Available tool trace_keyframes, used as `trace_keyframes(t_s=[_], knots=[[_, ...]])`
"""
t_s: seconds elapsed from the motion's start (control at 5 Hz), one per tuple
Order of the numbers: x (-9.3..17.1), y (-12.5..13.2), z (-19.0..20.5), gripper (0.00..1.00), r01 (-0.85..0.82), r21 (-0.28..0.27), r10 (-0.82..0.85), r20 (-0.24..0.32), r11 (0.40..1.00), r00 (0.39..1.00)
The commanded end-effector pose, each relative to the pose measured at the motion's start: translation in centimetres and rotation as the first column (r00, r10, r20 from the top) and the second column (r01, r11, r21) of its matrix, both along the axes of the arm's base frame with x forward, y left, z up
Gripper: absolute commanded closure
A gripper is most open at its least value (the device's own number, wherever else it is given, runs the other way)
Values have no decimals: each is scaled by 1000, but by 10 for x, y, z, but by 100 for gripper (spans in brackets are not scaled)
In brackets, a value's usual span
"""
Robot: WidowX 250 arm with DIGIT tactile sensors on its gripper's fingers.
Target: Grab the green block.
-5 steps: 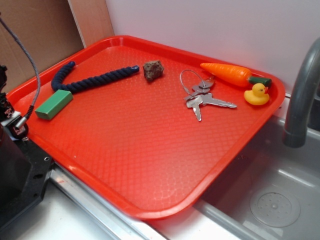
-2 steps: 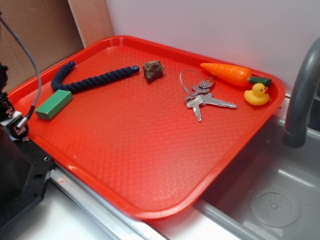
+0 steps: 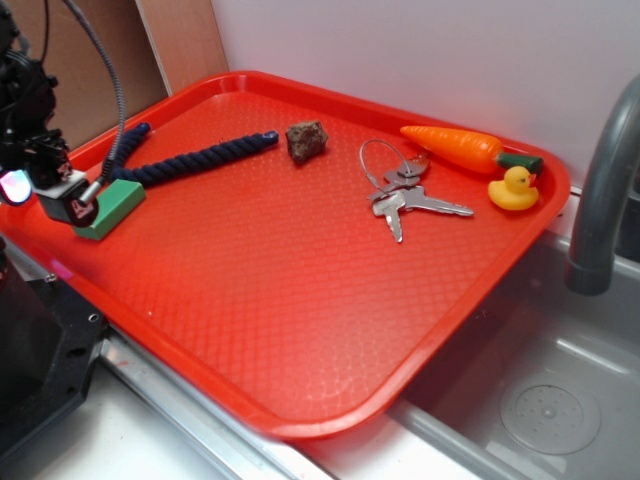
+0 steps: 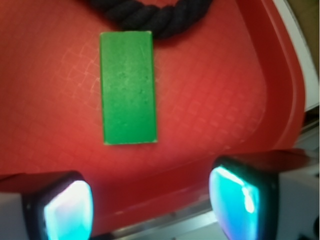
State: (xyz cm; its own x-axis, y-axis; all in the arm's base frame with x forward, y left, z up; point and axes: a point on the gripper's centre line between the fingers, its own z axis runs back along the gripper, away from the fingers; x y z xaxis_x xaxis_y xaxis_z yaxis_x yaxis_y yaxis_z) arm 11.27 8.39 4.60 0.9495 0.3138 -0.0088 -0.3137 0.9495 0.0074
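The green block [image 3: 112, 208] lies flat near the left rim of the red tray [image 3: 300, 270], just in front of a dark blue rope [image 3: 190, 158]. My gripper [image 3: 45, 190] hovers over the tray's left edge, its near finger overlapping the block's left end in the exterior view. In the wrist view the block [image 4: 128, 94] lies lengthwise ahead of the gripper [image 4: 152, 205], with the rope [image 4: 150, 15] curving past its far end. Both fingers stand wide apart with only tray between them, so the gripper is open.
On the tray also lie a brown lump [image 3: 306, 140], a set of keys [image 3: 405, 195], a toy carrot [image 3: 460, 147] and a yellow duck [image 3: 514, 189]. A sink with a grey faucet [image 3: 600, 200] sits to the right. Cardboard [image 3: 90, 60] stands behind.
The gripper has come up and in from the lower left, over the tray's left edge, to just beside the green block. The objects on the tray have not moved.
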Motion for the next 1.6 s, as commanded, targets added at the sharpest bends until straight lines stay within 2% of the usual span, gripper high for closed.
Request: trace_keyframes(t_s=[0.0, 0.2, 0.4, 0.6, 0.8, 1.4], knots=[[39, 23, -33, 0, -34, -85, 38, 47, 996, 998], [55, 14, -47, 0, -22, -117, 30, 65, 993, 997], [60, 5, -56, 0, 2, -90, 2, 45, 996, 999], [57, 2, -57, 0, 5, -74, -2, 35, 997, 999], [42, -3, -53, 0, 10, -42, -10, 4, 999, 1000], [18, -12, -39, 0, -6, -62, 5, -14, 998, 1000]])
